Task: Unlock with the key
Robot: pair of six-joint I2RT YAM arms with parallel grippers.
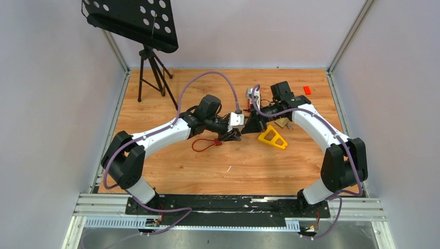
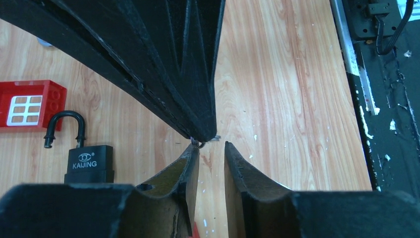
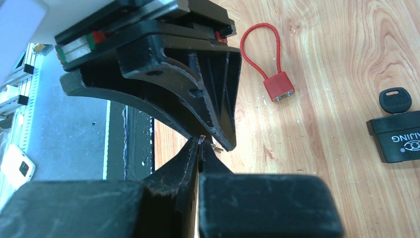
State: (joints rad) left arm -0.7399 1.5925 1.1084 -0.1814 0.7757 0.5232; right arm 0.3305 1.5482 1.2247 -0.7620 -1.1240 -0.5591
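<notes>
At table (image 1: 176, 171) centre: left gripper (image 2: 212, 148) and right gripper (image 3: 199, 146) tip to tip.
Left gripper: released, fingers apart.
Right gripper: clenched on a thin metal bit (image 3: 202, 141), too small to identify.
Padlock (image 2: 89, 161): flat on the wood beside a red block (image 2: 29, 103); base hidden.
Key (image 3: 395, 99): black head at padlock's edge; blade unseen.

Black padlock (image 2: 89, 161) stamped KAIJING in white, lying flat on the wooden table (image 2: 277, 99), black shackle (image 2: 67, 124) raised with one leg swung clear of the body. Black-headed key (image 3: 394, 100), pale slot in its head, at the body's bottom end (blade hidden, so seated or not unclear)
</notes>
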